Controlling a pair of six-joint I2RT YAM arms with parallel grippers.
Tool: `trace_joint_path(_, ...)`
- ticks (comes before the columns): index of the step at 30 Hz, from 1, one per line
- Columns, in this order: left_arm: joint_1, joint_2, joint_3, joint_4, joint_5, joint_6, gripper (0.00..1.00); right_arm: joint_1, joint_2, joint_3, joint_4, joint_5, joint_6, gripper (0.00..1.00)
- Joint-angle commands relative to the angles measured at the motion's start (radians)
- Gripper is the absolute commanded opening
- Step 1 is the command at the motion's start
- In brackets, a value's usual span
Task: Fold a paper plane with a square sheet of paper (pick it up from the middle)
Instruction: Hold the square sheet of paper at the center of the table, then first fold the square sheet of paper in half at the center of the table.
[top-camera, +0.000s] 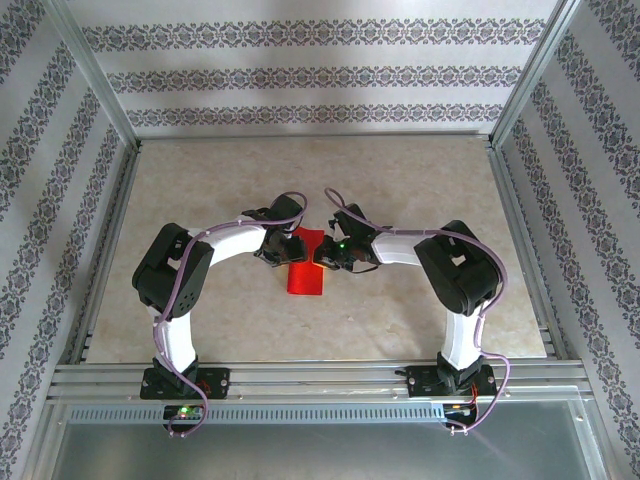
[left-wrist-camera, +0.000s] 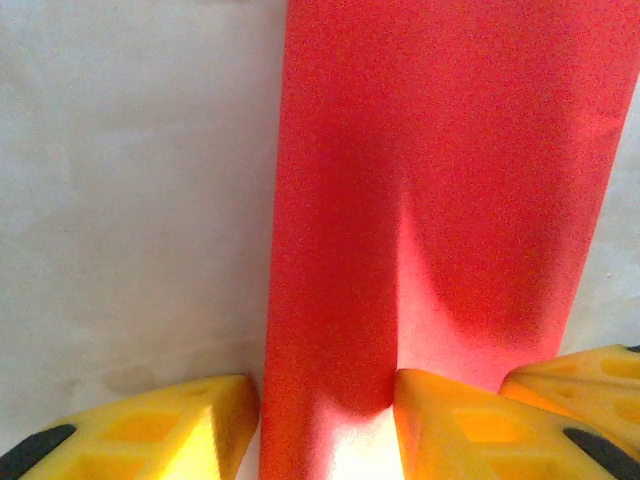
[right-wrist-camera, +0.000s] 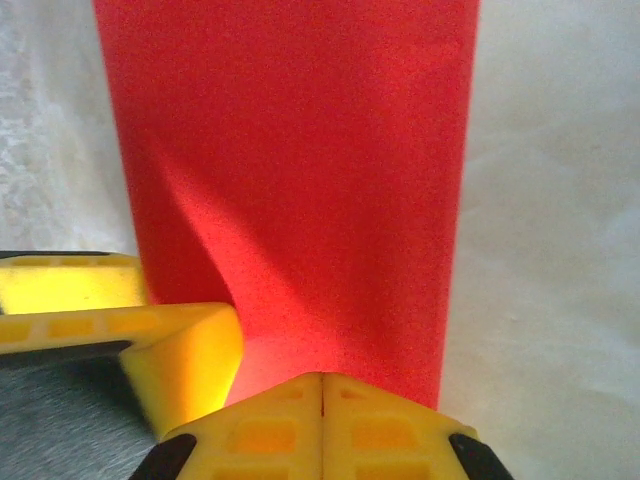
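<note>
The square sheet of paper (top-camera: 307, 268) lies mid-table as a narrow red folded strip; it also runs up the middle of the left wrist view (left-wrist-camera: 440, 180) and the right wrist view (right-wrist-camera: 300, 160). My left gripper (left-wrist-camera: 325, 425) is open at the strip's left side. One of its fingers (left-wrist-camera: 160, 430) sits just off the paper's left edge and the other (left-wrist-camera: 470, 420) rests on the paper, with a raised ridge between them. My right gripper (right-wrist-camera: 322, 415) is shut, its yellow tips pressed together where the paper rises to meet them. From above, the left gripper (top-camera: 284, 246) and the right gripper (top-camera: 325, 256) almost touch.
The beige tabletop (top-camera: 420, 190) is ringed by aluminium rails (top-camera: 300, 378) and patterned walls. The right gripper's finger (left-wrist-camera: 590, 390) shows at the left wrist view's lower right. The left gripper's fingers (right-wrist-camera: 185, 360) crowd the right wrist view's lower left. Room lies open at the far side.
</note>
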Motion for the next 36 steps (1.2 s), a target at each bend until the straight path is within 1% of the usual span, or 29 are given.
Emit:
trace_joint_path(1, -0.003, 0.123, -0.075, -0.016, -0.017, 0.014, 0.45, 0.013, 0.034, 0.02, -0.051, 0.017, -0.013, 0.06)
trace_joint_path(6, -0.003, 0.113, -0.055, -0.035, -0.026, 0.018, 0.45, 0.019, 0.054, 0.003, -0.103, 0.067, -0.035, 0.05)
trace_joint_path(9, -0.003, 0.078, -0.027, -0.058, -0.036, 0.022, 0.45, 0.019, 0.068, -0.011, -0.115, 0.079, -0.035, 0.05)
trace_joint_path(13, 0.003, -0.033, 0.025, -0.096, -0.071, 0.016, 0.47, 0.019, 0.09, -0.028, -0.116, 0.074, -0.029, 0.04)
trace_joint_path(16, 0.015, -0.131, 0.036, -0.087, -0.104, 0.0, 0.48, 0.019, 0.099, -0.037, -0.115, 0.074, -0.031, 0.04)
trace_joint_path(17, 0.02, -0.156, 0.032, -0.071, -0.097, -0.004, 0.49, 0.018, 0.1, -0.04, -0.116, 0.074, -0.033, 0.04)
trace_joint_path(18, 0.024, -0.175, 0.024, -0.05, -0.08, -0.01, 0.49, 0.017, 0.102, -0.041, -0.118, 0.074, -0.035, 0.04)
trace_joint_path(20, 0.034, -0.197, -0.011, 0.031, 0.011, -0.028, 0.47, 0.016, 0.106, -0.041, -0.124, 0.077, -0.041, 0.03)
trace_joint_path(23, 0.041, -0.191, -0.042, 0.139, 0.164, -0.065, 0.41, 0.016, 0.109, -0.039, -0.132, 0.079, -0.046, 0.03)
trace_joint_path(25, 0.043, -0.167, -0.042, 0.172, 0.237, -0.079, 0.37, 0.015, 0.112, -0.039, -0.136, 0.08, -0.049, 0.03)
trace_joint_path(31, 0.042, -0.075, -0.017, 0.128, 0.298, -0.112, 0.2, 0.014, 0.117, -0.035, -0.155, 0.083, -0.052, 0.03)
trace_joint_path(34, 0.043, -0.044, -0.018, 0.119, 0.318, -0.121, 0.17, 0.014, 0.116, -0.036, -0.161, 0.085, -0.052, 0.02)
trace_joint_path(36, 0.043, -0.034, -0.016, 0.091, 0.301, -0.113, 0.17, 0.013, 0.115, -0.036, -0.165, 0.088, -0.052, 0.02)
